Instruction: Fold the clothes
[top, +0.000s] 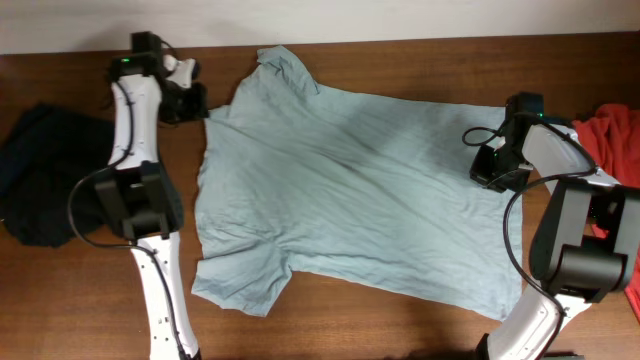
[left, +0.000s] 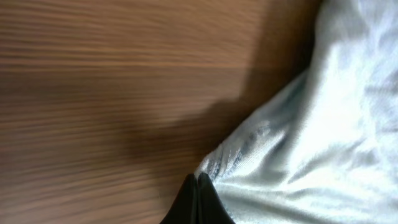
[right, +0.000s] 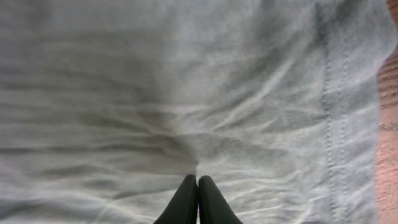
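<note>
T-shirt (top: 350, 190) lies spread on table (top: 400, 335), left gripper (left: 197, 182) pinched shut on its far-left edge, right gripper (right: 198, 180) pinched on its right hem; judged best: pull the left edge to smooth the cloth, then let it go.

T-shirt (top: 350, 190) spread at middle of table (top: 380, 335), crumpled garment (top: 45, 175) to its left, another garment (top: 612, 130) at right edge

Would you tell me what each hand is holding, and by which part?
Both hands appear shut on the grey-blue T-shirt: the left hand pinches its edge near a shoulder, the right hand pinches fabric just inside the hem.
</note>
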